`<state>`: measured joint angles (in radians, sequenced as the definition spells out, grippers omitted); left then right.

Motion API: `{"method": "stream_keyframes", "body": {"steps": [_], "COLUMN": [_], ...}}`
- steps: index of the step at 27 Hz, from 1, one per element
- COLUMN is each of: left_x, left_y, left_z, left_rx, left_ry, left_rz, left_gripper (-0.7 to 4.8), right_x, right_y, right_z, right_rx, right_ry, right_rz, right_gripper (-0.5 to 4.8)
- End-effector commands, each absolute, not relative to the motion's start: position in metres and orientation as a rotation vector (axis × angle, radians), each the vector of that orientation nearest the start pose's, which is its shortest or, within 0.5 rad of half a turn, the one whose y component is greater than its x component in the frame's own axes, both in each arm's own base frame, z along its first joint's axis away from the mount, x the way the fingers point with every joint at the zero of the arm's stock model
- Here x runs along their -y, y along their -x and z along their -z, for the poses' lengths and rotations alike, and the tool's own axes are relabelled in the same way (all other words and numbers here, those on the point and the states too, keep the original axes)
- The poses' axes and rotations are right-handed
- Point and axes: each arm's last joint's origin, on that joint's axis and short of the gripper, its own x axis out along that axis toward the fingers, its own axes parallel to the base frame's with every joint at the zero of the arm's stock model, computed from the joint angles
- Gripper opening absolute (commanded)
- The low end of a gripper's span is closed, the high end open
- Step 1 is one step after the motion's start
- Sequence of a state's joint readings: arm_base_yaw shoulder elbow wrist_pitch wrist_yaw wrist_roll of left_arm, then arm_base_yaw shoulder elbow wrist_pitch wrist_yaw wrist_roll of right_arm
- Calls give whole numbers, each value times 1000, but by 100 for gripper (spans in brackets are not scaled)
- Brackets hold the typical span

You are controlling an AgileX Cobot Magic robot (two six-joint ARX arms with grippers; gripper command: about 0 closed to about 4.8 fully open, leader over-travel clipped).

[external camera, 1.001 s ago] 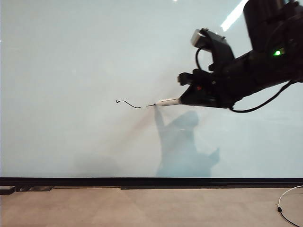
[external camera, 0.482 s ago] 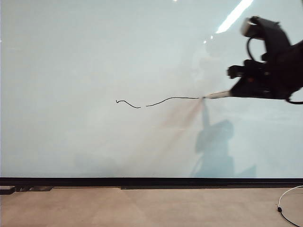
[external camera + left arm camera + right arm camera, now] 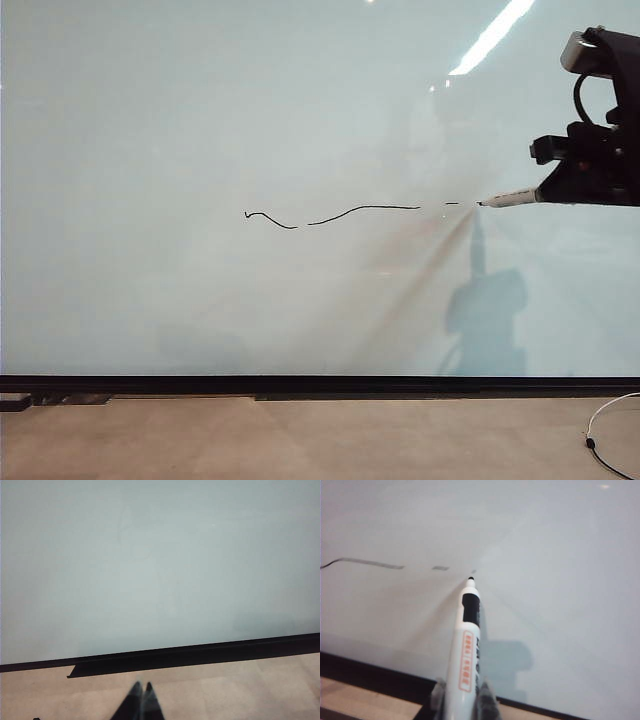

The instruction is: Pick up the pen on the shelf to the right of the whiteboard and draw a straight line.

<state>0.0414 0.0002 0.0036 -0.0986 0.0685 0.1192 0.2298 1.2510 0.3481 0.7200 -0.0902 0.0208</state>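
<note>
Pinching the pen (image 3: 466, 650) in my right end effector (image 3: 460, 692), tip ahead at the whiteboard (image 3: 200, 100); straight line (image 3: 340, 213) breaking up behind, so weak pressure risks more gaps. Left end effector (image 3: 141, 700), pressed together, hangs low.

Pen (image 3: 465, 665) label (orange print) illegible

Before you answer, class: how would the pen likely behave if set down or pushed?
The pen has a slim round barrel, so it would probably roll. It stays straight jutting from the right gripper, so likely stiff. It looks light and glossy, perhaps slippery. The left gripper is shut, low by the whiteboard.
</note>
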Motion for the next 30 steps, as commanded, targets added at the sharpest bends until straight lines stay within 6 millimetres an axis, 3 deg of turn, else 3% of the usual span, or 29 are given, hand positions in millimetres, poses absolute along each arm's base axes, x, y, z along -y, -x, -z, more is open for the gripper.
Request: {"method": "stream_keyframes", "body": {"steps": [1,21,25,30], "left_x": [-2,-2,-2,-2], "left_y": [-97,-97,-97,-97], "left_z": [-157,-157,-157,-157], "left_rx": [-83,-83,-83,-83], "left_ry": [-115,-115,-115,-115], "left_rz": [35,35,35,35], "left_gripper": [-5,-5,-5,-5], "right_x": [-52,-27,-14,-8], "right_y": [-211,-134,-111,-100], "right_z": [-184,-225,-215,-213], "right_rx": [-152,-71,-31,-8], "right_ry": [-21,63,49,49], "right_rz": [-318,-224,-143,-102], "right_gripper": [-5,-5,-5,-5]}}
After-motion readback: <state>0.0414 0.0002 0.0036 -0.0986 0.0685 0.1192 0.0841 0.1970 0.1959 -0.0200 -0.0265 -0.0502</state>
